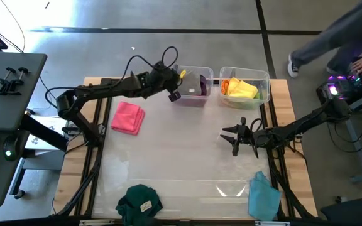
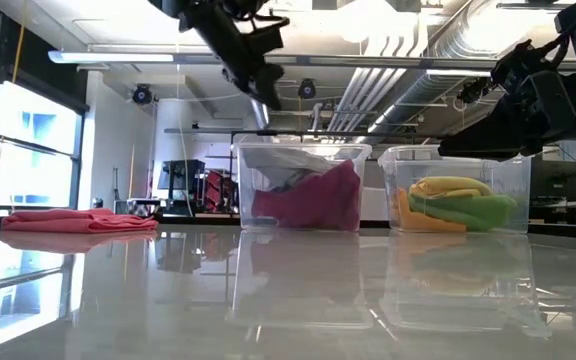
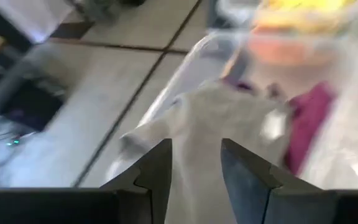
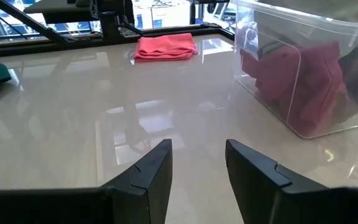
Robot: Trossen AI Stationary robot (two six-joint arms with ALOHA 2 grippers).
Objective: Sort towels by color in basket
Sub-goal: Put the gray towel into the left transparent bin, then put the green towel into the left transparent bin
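Your left gripper [image 1: 176, 80] hangs over the left bin [image 1: 192, 100], jaws released above the grey towel [image 3: 219, 118] inside. Your right gripper [image 4: 196, 163] waits mid-tabletop, jaws apart and empty, with the pink towel [image 1: 127, 117] lying far left.

Workshop room with a concrete floor and an open ceiling

The floor [image 1: 168, 16] is grey concrete crossed by dark seams. A dark desk [image 1: 5, 94] stands to the left of the table, with clamps [image 1: 8, 78] lying on it. A person [image 1: 341, 34] in grey clothes leans in at the far right corner. Across the room, a tall window [image 2: 28, 150] lets in daylight at the left, and silver ducts [image 2: 438, 45] and pipes run under the bright ceiling.
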